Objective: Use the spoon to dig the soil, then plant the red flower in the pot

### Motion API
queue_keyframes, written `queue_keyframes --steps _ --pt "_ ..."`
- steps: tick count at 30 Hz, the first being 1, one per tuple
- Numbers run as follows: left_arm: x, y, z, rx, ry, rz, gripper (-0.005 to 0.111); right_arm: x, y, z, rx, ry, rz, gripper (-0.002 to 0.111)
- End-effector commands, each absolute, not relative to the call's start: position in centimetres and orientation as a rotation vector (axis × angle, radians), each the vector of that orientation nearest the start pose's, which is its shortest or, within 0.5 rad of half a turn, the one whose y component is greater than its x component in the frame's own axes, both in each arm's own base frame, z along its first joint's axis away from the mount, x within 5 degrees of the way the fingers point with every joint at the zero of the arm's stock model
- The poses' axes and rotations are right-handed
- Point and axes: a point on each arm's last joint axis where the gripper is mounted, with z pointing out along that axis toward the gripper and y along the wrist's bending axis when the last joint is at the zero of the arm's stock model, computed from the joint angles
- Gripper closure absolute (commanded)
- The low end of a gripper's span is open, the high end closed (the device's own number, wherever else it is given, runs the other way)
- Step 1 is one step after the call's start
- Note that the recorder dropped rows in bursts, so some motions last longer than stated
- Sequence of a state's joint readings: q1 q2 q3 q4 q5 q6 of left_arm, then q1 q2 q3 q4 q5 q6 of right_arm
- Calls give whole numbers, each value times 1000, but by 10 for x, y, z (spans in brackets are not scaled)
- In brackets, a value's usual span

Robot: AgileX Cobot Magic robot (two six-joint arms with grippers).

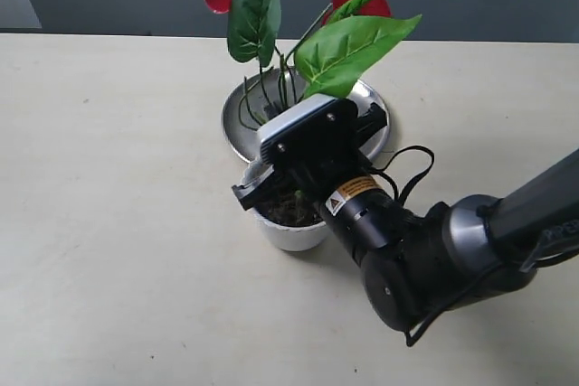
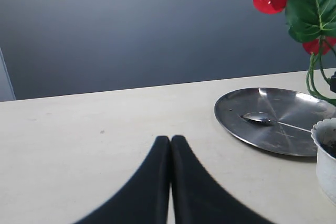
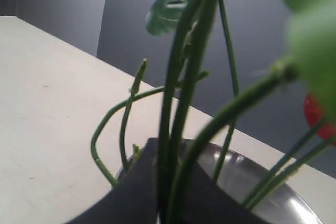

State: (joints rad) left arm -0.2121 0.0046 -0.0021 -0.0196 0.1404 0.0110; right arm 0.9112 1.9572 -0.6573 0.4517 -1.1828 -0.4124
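Note:
The red flower (image 1: 348,47) stands upright, with its stems (image 3: 181,103) clamped between the black fingers of my right gripper (image 3: 176,153). In the exterior view that gripper (image 1: 271,189) hangs just over the white pot (image 1: 289,232) and hides the stems' lower ends. Dark soil (image 1: 294,212) shows inside the pot. The spoon (image 2: 258,118) lies in the round steel plate (image 2: 273,124). My left gripper (image 2: 170,140) is shut on nothing, high over the table, apart from the plate and the pot (image 2: 325,156).
The steel plate (image 1: 237,119) sits right behind the pot, partly covered by leaves and the right arm. A dark wall runs along the table's far edge. My left arm does not show in the exterior view.

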Motion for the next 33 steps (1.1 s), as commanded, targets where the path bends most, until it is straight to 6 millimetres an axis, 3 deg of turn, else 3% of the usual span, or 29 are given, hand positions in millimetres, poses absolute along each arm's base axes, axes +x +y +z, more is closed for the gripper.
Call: queue_keyframes --steps 1,8,33 --pt "55 -12 202 174 1604 -175 106 238 243 128 -599 1512 158 108" --pt "55 -12 202 174 1604 -175 106 236 245 98 -688 1557 144 108" --pt "55 -12 202 174 1604 -175 106 235 246 96 -695 1571 145 108"
